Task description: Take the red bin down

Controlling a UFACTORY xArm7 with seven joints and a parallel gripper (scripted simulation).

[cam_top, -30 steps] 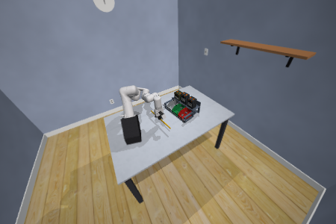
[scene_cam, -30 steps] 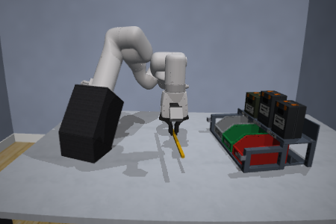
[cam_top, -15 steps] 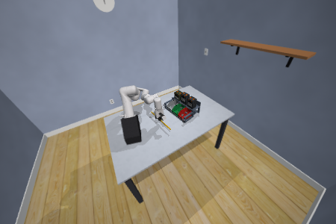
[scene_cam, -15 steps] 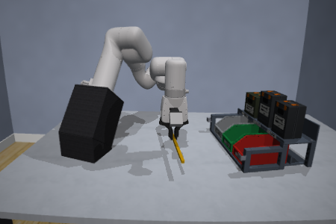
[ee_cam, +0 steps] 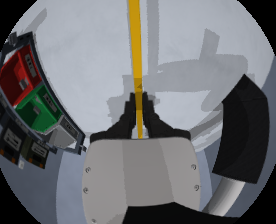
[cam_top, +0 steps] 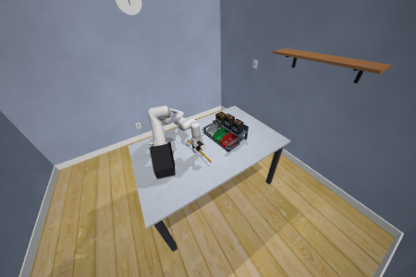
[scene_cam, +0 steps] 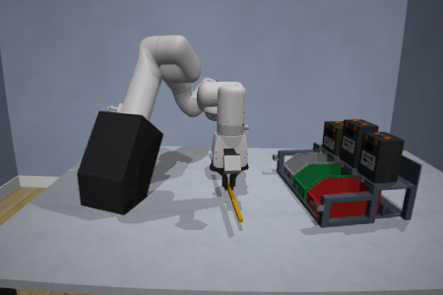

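Observation:
The red open bin (cam_top: 228,141) (scene_cam: 345,188) (ee_cam: 19,67) sits in the near end slot of the grey-blue shelf (scene_cam: 345,221), beside the green bin (cam_top: 219,135) (scene_cam: 320,173) (ee_cam: 41,117). The light grey bin (cam_top: 213,128) (scene_cam: 300,163) (ee_cam: 63,136) is at the far end. A grey part shows in the red bin in the wrist view; the rest of its contents is unclear. My gripper (cam_top: 199,149) (scene_cam: 229,187) (ee_cam: 138,99) points down, left of the shelf in the exterior view, away from the bins. It is shut on a long yellow stick (cam_top: 205,156) (scene_cam: 235,206) (ee_cam: 135,35), held low over the table top (cam_top: 176,196) (scene_cam: 148,258).
Three dark boxes with orange marks, one of them the nearest box (cam_top: 237,126) (scene_cam: 381,156), stand on the shelf's raised rear deck behind the bins. The arm's black base (cam_top: 163,161) (scene_cam: 115,159) is at the left. A wooden wall shelf (cam_top: 330,59) is far off, high on the wall.

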